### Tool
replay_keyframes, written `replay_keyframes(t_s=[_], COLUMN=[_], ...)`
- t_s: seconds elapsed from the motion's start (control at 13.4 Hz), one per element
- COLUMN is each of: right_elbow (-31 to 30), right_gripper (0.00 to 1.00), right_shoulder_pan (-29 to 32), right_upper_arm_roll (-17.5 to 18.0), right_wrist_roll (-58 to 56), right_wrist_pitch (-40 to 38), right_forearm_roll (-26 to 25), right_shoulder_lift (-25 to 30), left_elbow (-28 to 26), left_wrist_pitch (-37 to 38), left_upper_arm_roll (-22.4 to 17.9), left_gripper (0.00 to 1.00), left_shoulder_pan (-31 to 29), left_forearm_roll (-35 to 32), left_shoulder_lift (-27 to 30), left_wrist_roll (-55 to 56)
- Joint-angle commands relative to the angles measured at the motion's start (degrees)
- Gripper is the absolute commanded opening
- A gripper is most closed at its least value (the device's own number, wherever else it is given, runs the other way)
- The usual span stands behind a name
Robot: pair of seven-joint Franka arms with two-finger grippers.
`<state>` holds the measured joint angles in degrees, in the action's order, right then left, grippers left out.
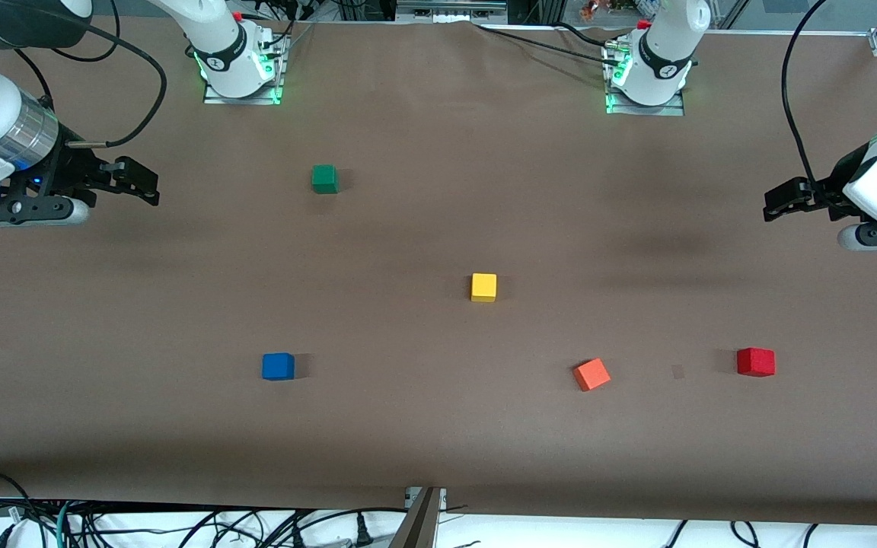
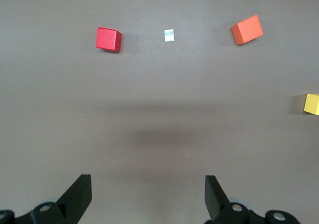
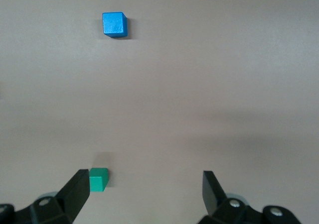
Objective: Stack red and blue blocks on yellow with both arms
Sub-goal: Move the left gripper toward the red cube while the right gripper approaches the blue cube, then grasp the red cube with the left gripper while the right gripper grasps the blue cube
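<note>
While both arms wait at the frame edges, nothing is stacked. Right tool (image 1: pixel 134 181), upper left of the front view: fingers (image 3: pixel 75 194) spread wide, released, holding nothing, hanging over bare desk (image 1: pixel 438 426). Green cube (image 1: pixel 324 179) upper centre-left. Blue block (image 1: pixel 278 366) lower left, alone. Yellow cube (image 1: pixel 483 287) at centre, top bare. Orange cube (image 1: pixel 591 374) lower right, turned askew. Red block (image 1: pixel 756 361) lower right, near the frame edge. Left tool (image 1: pixel 785 199), right edge: fingers (image 2: pixel 79 196) wide apart, empty, touching nothing.
</note>
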<state>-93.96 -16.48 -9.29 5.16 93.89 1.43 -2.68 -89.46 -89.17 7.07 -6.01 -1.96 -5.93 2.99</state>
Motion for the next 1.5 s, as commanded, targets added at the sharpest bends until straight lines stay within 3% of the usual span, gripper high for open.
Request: replay_keyframes(t_s=[0.0,0.45,0.6,0.9,1.05,1.42], right_elbow=[1.1,1.1,1.1,1.1,1.1,1.5], right_gripper=[1.00,1.00,1.00,1.00,1.00,1.00], right_shoulder_pan=[0.4,0.3,0.2,-0.4,-0.9,-2.8], right_upper_arm_roll=[0.2,0.2,0.2,0.4,0.7,0.8], right_wrist_roll=[-1.2,-1.3,-1.3,-2.0,-2.0,-5.7], right_wrist_pitch=[-0.6,-0.7,-0.7,-0.8,0.5,13.7], right_forearm_roll=[0.2,0.1,0.1,0.1,0.4,1.7], right_shoulder_lift=[-0.5,-0.5,-0.9,-1.1,-3.6,-15.3], left_elbow=[1.4,5.2,5.3,5.5,4.8,3.4], left_wrist_pitch=[0.1,0.3,-0.3,-12.7,-16.6,-27.3], left_upper_arm_roll=[0.0,-0.1,-0.1,0.0,-0.1,-0.1], left_gripper=[1.00,1.00,1.00,1.00,1.00,1.00], left_shoulder_pan=[-0.2,-2.3,-3.3,-6.8,-7.4,-9.3], left_forearm_roll=[-0.6,-1.0,-1.2,-1.5,-1.6,-4.4], left_shoulder_lift=[-0.7,-5.2,-9.7,-19.1,-22.6,-30.0], left_wrist_roll=[-0.5,-1.7,-6.6,-10.7,-12.3,-15.6])
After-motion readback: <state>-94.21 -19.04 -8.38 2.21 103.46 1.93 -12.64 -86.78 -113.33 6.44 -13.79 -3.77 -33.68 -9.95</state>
